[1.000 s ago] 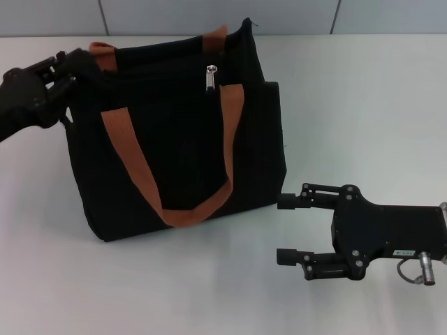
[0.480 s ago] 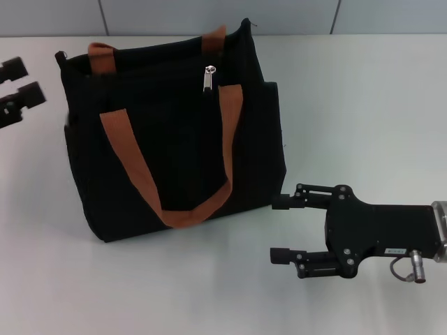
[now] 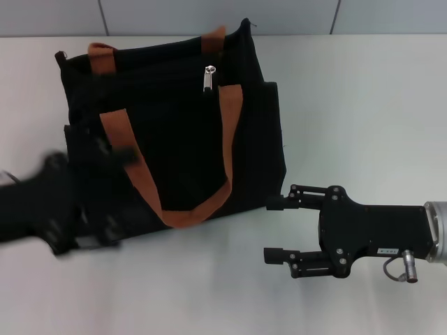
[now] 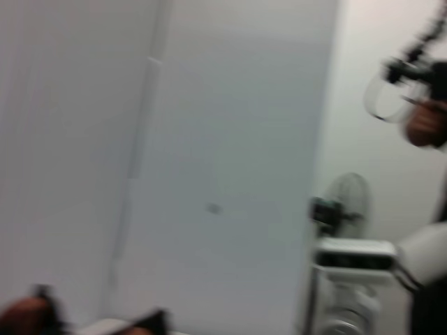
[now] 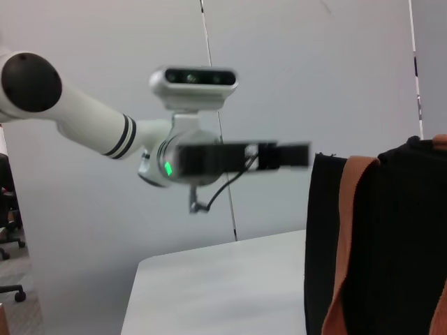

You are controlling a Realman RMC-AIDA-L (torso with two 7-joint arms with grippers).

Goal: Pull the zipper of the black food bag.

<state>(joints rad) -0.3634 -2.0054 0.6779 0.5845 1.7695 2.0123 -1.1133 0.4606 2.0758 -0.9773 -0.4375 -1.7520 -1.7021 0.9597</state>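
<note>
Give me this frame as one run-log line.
zipper: untouched, on the bag's upper front | left pincer: by bag's lower left side | right pincer: open, on table right of bag

Bright even light, soft shadows under black food bag [image 3: 174, 132], left gripper [image 3: 105, 188] motion-blurred, left wrist view smeared

A pale white table [image 3: 363, 105] carries the black food bag [image 3: 181, 132], which stands upright on its surface near the far edge, orange-brown handles [image 3: 171, 209] draped down its front.
</note>
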